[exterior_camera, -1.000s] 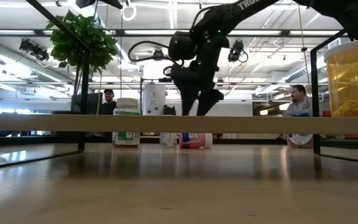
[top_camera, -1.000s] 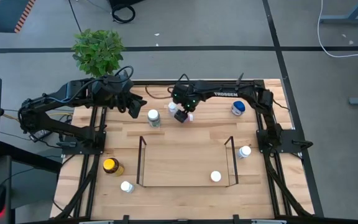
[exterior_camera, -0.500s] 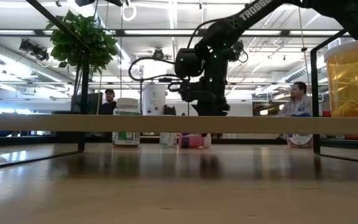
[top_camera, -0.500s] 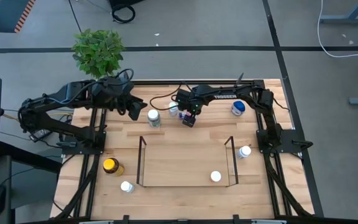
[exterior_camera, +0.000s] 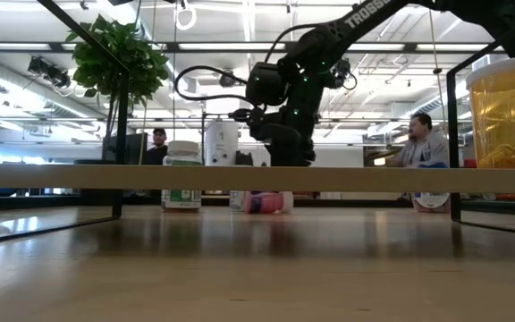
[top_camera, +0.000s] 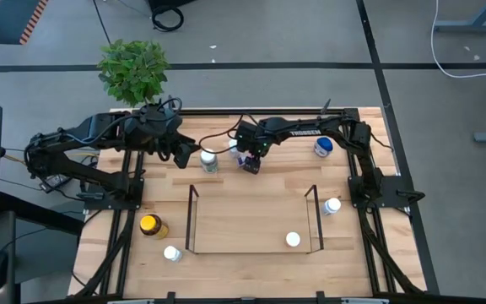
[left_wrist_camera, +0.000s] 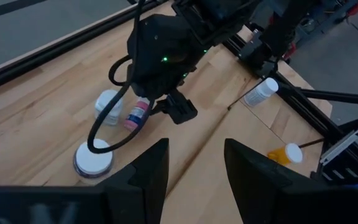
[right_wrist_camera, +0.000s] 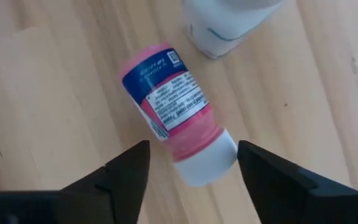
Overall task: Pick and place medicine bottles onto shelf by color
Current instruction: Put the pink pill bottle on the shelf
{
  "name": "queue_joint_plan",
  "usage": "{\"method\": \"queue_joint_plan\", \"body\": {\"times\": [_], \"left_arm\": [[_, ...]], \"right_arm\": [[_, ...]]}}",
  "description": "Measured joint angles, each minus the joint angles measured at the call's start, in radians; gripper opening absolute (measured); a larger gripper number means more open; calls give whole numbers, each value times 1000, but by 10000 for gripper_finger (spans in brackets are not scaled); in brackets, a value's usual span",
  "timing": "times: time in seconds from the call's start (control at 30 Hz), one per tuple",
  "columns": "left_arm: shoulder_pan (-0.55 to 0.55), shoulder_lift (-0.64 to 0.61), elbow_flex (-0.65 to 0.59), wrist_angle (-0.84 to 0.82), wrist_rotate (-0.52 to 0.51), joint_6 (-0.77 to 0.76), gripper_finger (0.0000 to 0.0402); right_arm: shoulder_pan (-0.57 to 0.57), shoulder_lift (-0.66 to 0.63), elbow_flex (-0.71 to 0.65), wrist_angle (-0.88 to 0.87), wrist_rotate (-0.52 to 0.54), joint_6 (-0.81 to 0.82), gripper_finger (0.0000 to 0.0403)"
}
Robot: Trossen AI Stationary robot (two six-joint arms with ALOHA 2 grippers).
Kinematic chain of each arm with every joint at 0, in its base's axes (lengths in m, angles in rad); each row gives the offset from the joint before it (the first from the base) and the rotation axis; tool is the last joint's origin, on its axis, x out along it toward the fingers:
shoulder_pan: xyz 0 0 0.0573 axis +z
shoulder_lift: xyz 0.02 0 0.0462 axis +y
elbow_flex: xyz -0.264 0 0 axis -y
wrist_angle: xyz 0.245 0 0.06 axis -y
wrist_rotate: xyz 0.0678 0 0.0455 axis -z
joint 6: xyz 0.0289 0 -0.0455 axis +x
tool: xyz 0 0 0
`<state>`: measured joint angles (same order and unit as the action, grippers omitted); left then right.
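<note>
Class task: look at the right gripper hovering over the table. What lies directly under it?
Under the open right gripper a pink bottle lies on its side on the wooden table, beside a white bottle. The white bottle's top is cut off. In the high view the gripper covers the pink bottle.

We can read white letters "TROSSEN" along the right arm [top_camera: 310, 128] in the high view, and part of the same word, "TROSS", on it in the low view. The pink bottle [right_wrist_camera: 178, 113] lying on the table carries a printed white label with a barcode, but we cannot make out its lettering. Nothing else is legible to us.
</note>
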<state>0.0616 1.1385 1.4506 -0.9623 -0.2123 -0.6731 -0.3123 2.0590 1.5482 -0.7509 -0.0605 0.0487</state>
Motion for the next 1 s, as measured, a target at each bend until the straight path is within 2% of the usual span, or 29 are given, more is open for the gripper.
{"method": "queue_joint_plan", "body": {"times": [0.2, 0.4, 0.6, 0.87, 1.0], "left_arm": [[-1, 0, 0, 0, 0, -25, 162], [-25, 0, 0, -1, 0, -54, 162], [-47, 0, 0, -1, 0, -57, 162], [-50, 0, 0, 0, 0, -77, 162], [-50, 0, 0, 0, 0, -76, 162]], "right_arm": [[29, 13, 0, 19, -1, -59, 210], [68, 49, 0, 42, 9, -131, 210], [74, 55, -2, 52, 12, -130, 212], [85, 54, -1, 43, 16, -92, 177], [102, 51, 18, -24, 72, -85, 177]]}}
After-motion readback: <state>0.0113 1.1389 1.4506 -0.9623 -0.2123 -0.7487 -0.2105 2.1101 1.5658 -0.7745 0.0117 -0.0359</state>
